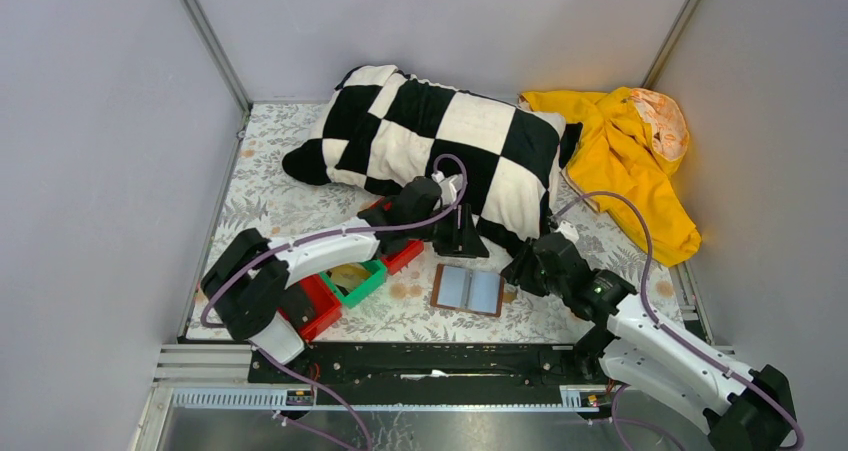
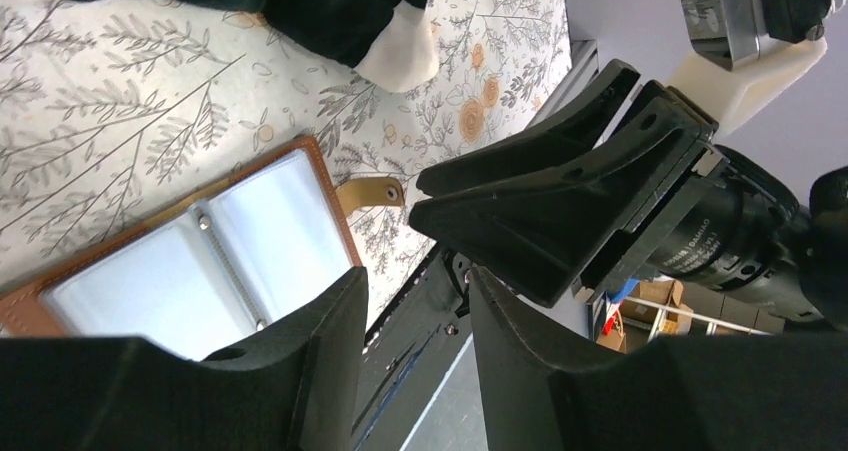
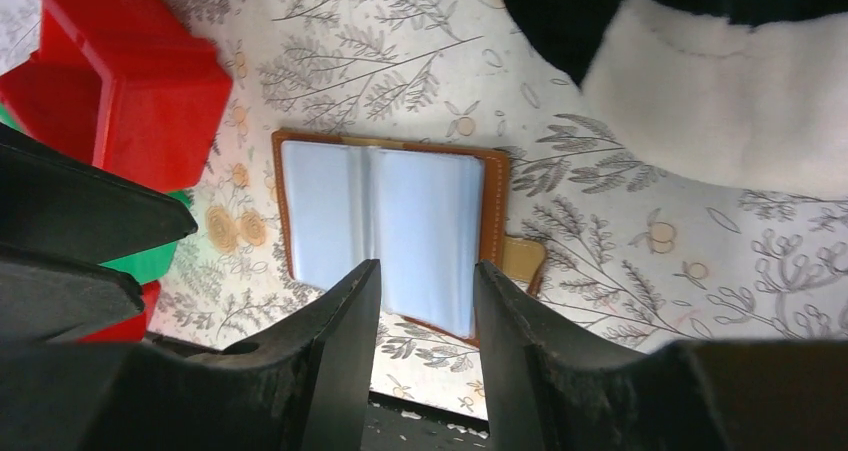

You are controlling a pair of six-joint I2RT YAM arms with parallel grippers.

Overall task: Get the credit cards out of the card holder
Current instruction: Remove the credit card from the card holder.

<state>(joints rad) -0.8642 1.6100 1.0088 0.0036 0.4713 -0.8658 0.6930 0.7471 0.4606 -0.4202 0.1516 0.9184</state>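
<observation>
Card holder (image 1: 467, 289) lies open and flat on the floral tablecloth (image 1: 270, 206), centre of the near edge. It sits just right of the green bin (image 1: 358, 283) and red bins (image 1: 318, 309). The checkered pillow (image 1: 440, 141) is beyond it.

Left gripper (image 1: 462, 246) hangs just far of the holder and right gripper (image 1: 522, 268) is at its right edge. Both have jaws parted with nothing between them.

Handling (judgement): light, thin, floppy at the fold. The clear sleeves are glossy and probably slippery. Any cards would be stiff, but I cannot make out a card face through the sleeves. Suggest pinning one leather cover with one arm and pinching a card edge at a sleeve mouth with the other.

Views: both wrist views show the tan snap tab (image 3: 520, 257) at the holder's right edge; the top view shows it as a small patch. Only the left wrist shows the metal binding (image 2: 230, 271) along the fold. The right wrist shows just a crease there, plus most of the stitched rim.
</observation>
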